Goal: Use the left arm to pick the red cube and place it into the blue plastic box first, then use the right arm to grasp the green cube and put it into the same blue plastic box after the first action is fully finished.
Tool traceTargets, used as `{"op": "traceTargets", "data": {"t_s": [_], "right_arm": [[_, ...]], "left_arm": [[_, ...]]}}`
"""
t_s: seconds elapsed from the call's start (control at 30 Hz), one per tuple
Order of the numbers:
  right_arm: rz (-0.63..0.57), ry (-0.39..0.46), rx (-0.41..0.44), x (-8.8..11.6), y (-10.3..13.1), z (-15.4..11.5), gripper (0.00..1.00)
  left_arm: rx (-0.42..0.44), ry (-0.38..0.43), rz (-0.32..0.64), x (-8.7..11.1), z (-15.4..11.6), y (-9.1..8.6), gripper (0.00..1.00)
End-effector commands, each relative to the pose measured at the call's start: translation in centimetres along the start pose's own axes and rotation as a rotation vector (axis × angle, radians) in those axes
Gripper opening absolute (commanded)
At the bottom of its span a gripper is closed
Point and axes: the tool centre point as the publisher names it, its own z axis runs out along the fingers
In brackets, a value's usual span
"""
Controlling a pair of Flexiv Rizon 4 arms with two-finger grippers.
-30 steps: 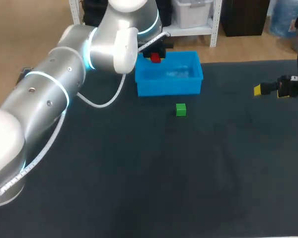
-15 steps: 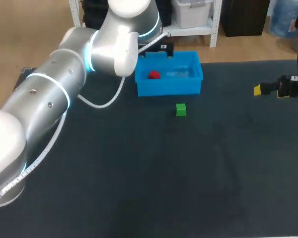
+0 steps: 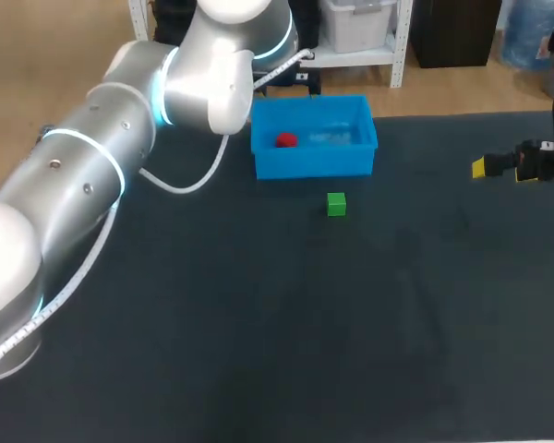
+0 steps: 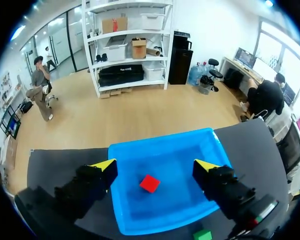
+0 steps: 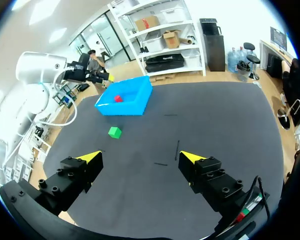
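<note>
Cube (image 3: 285,140) in box (image 3: 314,162); second cube (image 3: 336,204) in front.

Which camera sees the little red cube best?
The left wrist view: the red cube shows big and clear, lying in the blue box. The head view shows it small in the box; the right wrist view, only a far-off red dot.

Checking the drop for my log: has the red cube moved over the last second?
Yes. The red cube went from up at the back wall of the blue plastic box down onto its floor, near the left end.
</note>
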Motion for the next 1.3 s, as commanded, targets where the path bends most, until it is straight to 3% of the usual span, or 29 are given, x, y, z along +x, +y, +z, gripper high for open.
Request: {"op": "traceTargets", "data": {"t_s": [0.03, 0.37, 0.8, 1.3], "right_arm": [[-0.001, 0.0, 0.002, 0.0, 0.0, 0.0, 1.0], [-0.001, 0.0, 0.002, 0.0, 0.0, 0.0, 1.0], [-0.001, 0.0, 0.002, 0.0, 0.0, 0.0, 1.0], [-0.001, 0.0, 0.002, 0.0, 0.0, 0.0, 1.0]], "left_arm": [[0.014, 0.357, 0.014, -0.9, -0.6, 0.0, 1.0], [0.031, 0.295, 0.086, -0.2, -4.1, 0.5, 1.0], [0.147, 0.198, 0.163, 2.5, -8.1, 2.1, 1.0], [0.27, 0.105, 0.174, 5.3, -11.2, 4.3, 1.0]]}}
